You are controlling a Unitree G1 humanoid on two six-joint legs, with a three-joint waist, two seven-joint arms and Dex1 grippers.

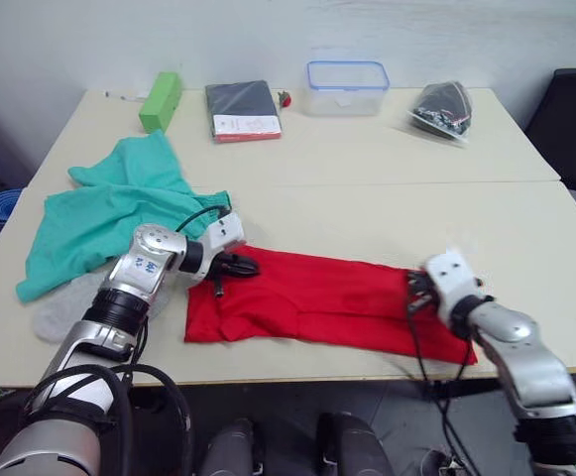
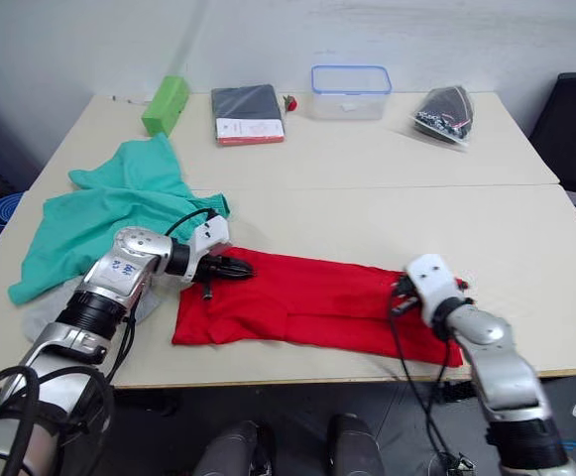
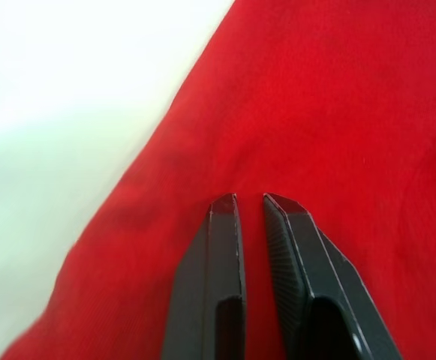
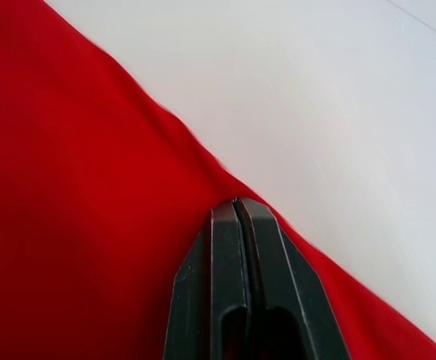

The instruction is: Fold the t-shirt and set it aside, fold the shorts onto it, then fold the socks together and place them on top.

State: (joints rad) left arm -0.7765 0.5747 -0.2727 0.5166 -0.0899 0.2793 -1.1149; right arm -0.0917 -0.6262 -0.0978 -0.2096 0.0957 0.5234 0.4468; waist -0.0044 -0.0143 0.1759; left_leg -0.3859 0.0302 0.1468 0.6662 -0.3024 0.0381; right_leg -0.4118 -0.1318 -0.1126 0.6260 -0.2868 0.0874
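Left gripper jaws slightly spread over t-shirt; right gripper jaws shut over its right part on bench.

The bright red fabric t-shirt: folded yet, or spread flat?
Partly folded: the bright red fabric t-shirt lies as a long narrow band, its layers overlapping, on the table, not yet a compact stack.

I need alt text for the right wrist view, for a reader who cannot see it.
The right hand has its two black fingers pressed together at the edge of the red t-shirt, which covers one side of the pale table.
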